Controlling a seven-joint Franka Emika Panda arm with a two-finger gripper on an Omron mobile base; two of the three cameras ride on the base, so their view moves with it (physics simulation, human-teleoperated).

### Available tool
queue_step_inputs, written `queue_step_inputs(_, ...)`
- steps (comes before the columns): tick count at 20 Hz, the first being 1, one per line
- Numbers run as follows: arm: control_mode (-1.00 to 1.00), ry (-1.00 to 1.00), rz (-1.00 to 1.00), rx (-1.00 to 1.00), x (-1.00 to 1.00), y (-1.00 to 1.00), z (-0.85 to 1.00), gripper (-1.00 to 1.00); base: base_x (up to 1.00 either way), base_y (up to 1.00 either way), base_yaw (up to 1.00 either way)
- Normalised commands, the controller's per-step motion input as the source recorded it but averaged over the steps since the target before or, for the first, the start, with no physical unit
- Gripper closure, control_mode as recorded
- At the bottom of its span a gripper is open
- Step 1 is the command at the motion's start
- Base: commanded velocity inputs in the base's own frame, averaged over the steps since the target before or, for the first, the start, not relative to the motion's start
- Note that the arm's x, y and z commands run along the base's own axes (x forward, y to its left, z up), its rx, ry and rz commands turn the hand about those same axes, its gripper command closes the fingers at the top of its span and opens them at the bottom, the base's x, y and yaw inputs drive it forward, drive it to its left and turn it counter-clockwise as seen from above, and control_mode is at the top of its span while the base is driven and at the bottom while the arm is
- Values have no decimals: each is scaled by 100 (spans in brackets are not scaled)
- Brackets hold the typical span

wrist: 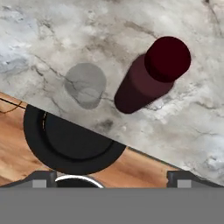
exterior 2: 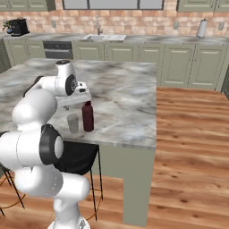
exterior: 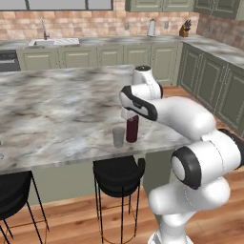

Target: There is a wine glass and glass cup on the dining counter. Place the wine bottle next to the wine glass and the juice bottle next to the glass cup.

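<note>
Juice bottle (exterior: 132, 128) stands upright on the worktop (exterior: 57, 105), near its front edge, just beside the cup (exterior: 118, 137); from above the two look apart, not touching. A black stool (exterior: 118, 175) sits below that edge.

Hand (wrist: 111, 177) hangs above the bottle, fingers spread wide, grasping nothing. The two finger tips (wrist: 43, 178) show well apart at the bottom of the hand view, with bottle and cup lying further up that view. In the left base view the hand sits right over the bottle's cap.

Judgement: the juice half of the task looks done as things lie.

Handling, judged: the bottle is rigid, smooth-sided, probably slippery and moderately heavy if full. It is tall on a narrow base, so it tips easily when knocked at the cap. Best hold would be across the straight body below the shoulder, not the cap. The cup is light and fragile; a nudge from the bottle could slide it off the edge.
</note>
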Motion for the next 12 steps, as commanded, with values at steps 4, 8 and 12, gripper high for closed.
queue_step_inputs(4, -100, -1, -16, 0, -61, 2, 1, -100, 0, 0, 0)
queue_step_inputs(8, -100, -15, -9, 0, -62, 0, 1, -100, 0, 0, 0)
queue_step_inputs(12, -100, -20, -14, 0, -68, 0, 0, -100, 0, 0, 0)
